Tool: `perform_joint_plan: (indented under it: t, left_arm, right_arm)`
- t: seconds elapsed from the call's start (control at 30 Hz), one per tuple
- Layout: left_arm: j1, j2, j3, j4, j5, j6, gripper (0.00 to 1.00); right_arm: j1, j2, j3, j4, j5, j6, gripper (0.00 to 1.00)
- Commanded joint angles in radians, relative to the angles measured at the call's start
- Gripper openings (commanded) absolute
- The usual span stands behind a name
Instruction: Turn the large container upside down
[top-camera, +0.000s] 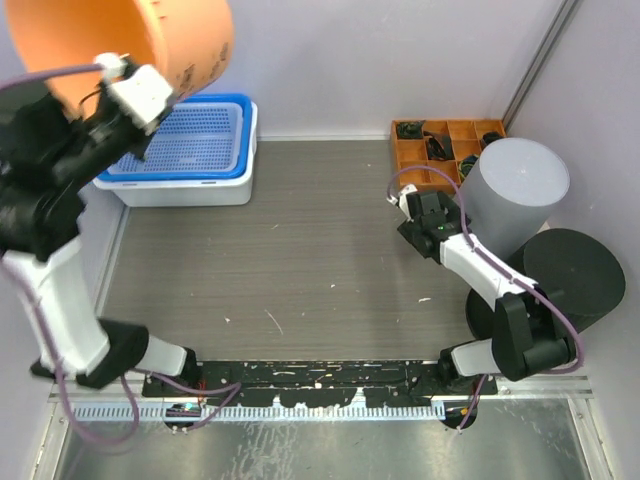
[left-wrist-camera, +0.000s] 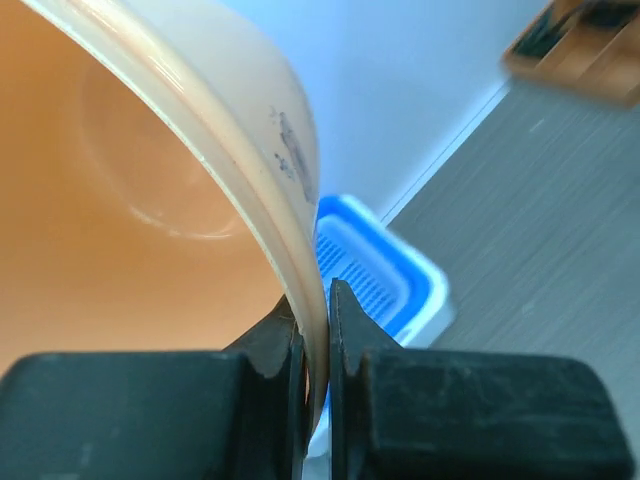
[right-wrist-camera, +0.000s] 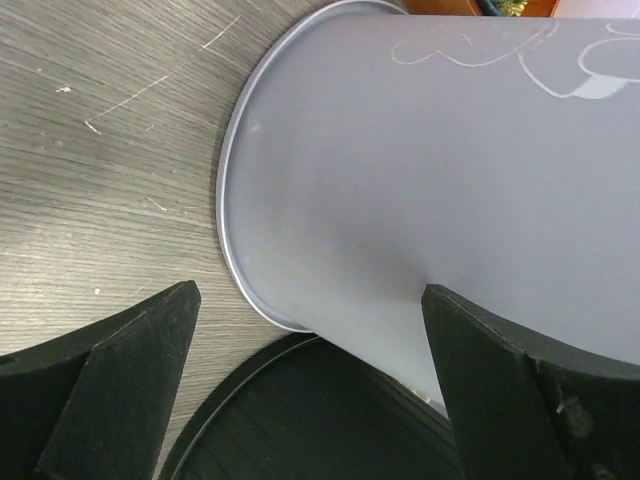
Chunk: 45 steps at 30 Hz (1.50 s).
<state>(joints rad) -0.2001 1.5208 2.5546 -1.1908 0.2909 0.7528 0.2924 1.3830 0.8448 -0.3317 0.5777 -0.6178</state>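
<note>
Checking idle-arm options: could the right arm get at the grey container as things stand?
Probably yes. The right pincer stands open, facing the side wall of the grey container with nothing between them. A black round object beside its base might crowd a low grip.

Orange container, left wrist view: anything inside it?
Nothing visible: the orange container shows a bare inner wall and bottom. The left pincer, shut on its rim, covers the lowest strip of the interior, so that part cannot be checked.
</note>
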Motion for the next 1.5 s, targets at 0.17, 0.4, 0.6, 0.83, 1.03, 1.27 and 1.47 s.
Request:
perform_joint_plan:
  t: [0.17,0.4,0.6,0.83,1.03,1.27,1.47]
  left_arm:
    - [0.015,-0.221,-0.324,0.115,0.548,-0.691,0.00]
    - [0.015,-0.383,-1.033,1.158,0.908,-1.646,0.00]
    - [0.015,-0.243,-1.357,2.171,0.724,-2.492,0.00]
    - [0.056,-0.141,-1.608,2.393,0.377,-2.818,0.00]
    - [0.011,-0.025,-1.723,2.461,0.322,-2.868,0.00]
    - [-0.123,0.266,-1.619,2.622,0.249,-3.003,0.00]
    - [-0.177,0.435,-1.682,2.625,0.282,-2.980,0.00]
  right_arm:
    - [-0.070,-0.078,0.147,-0.163,-0.161,0.181,1.00]
    - [-0.258,-0.136,0.262,-0.228,-0.464,0.214,1.00]
    - [-0.410,-0.175,0.351,-0.186,-0.531,0.254,1.00]
    - [-0.471,-0.068,0.463,-0.224,-0.535,0.256,1.00]
    - [-0.471,-0.045,0.385,-0.191,-0.522,0.295,1.00]
    - [-0.471,-0.014,0.337,-0.175,-0.506,0.312,1.00]
    - [-0.471,-0.006,0.355,-0.184,-0.449,0.283,1.00]
